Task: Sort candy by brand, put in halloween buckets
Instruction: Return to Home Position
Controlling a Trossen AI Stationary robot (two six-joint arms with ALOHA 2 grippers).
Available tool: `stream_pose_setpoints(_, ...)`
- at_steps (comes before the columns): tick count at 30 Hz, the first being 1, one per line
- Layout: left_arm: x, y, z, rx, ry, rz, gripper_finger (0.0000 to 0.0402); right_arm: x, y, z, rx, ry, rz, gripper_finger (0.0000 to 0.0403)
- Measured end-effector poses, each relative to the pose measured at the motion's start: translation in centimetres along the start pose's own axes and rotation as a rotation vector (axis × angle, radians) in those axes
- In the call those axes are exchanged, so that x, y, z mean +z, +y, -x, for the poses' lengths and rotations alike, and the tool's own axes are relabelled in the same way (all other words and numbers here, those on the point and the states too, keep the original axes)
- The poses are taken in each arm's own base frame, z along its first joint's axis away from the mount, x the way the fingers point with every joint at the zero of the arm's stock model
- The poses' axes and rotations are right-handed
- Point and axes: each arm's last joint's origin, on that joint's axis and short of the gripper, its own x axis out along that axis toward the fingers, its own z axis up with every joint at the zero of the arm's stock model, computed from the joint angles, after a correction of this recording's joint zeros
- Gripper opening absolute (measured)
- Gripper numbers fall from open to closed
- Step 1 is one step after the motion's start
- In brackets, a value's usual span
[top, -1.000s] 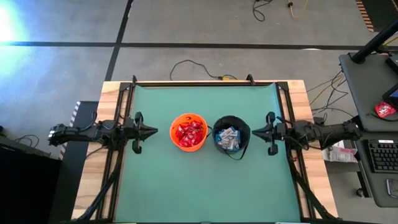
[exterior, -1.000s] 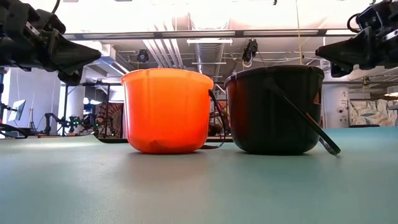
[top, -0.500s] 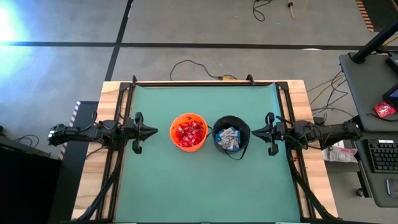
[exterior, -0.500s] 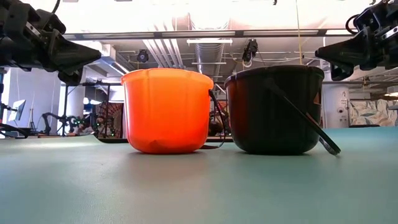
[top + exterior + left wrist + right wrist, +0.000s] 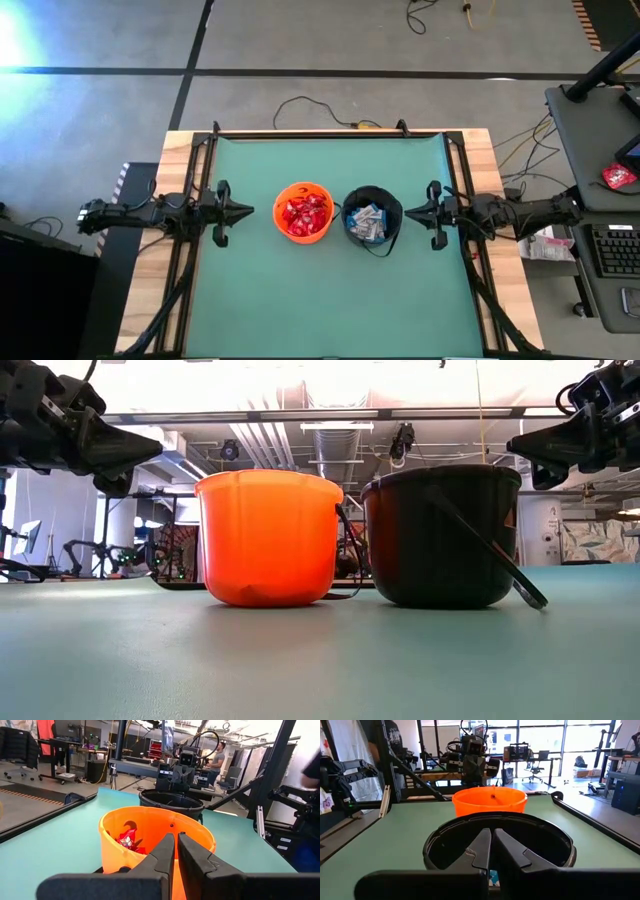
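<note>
Red packets (image 5: 303, 214), hidden at table level, show overhead; left tool (image 5: 249, 211), right tool (image 5: 408, 211) together.

We count two buckets on the one tabletop (image 5: 330, 300): one orange bucket (image 5: 268, 540) and one black bucket (image 5: 440, 540). We count two kinds of candy, one kind to each bucket. The red packets (image 5: 303, 213) are many, heaped in the orange bucket and overlapping too much for an exact tally. The white-and-blue bars (image 5: 368, 222) are several, piled in the black bucket, and we cannot number them either. We count two grippers, the left gripper (image 5: 248, 211) and the right gripper (image 5: 408, 211), each with two fingers (image 5: 165, 852).
</note>
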Motion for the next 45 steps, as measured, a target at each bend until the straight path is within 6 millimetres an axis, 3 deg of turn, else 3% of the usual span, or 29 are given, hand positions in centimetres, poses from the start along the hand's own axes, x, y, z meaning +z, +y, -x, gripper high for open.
stream_pose_setpoints(45, 0.01, 0.0, 0.0, 0.0, 0.0, 0.0, 0.0007, -0.01, -0.75, -0.05, -0.057, 0.002, 0.002, 0.0013)
